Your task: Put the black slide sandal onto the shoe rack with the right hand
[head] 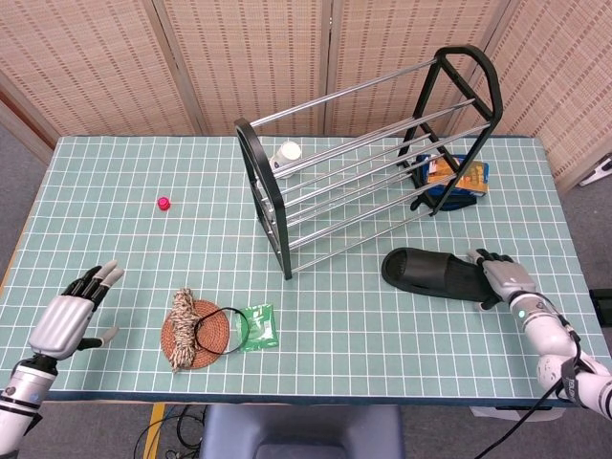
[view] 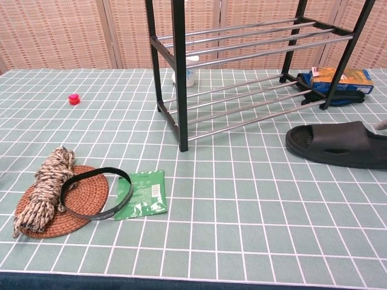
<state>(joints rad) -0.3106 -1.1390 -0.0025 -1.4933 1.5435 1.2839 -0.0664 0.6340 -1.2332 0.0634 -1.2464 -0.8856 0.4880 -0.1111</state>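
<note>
The black slide sandal lies flat on the green gridded table, in front of the right end of the shoe rack; the chest view has it at the right edge. My right hand is at the sandal's right end, its fingers spread over the heel and touching it. Only a fingertip of that hand shows in the chest view. My left hand hovers open near the table's front left corner, holding nothing. The rack's black frame and metal rails stand empty.
A white cup lies behind the rack. A blue and orange box sits by the rack's right foot. A woven coaster with rope, a black band, a green packet and a small red cap occupy the left half.
</note>
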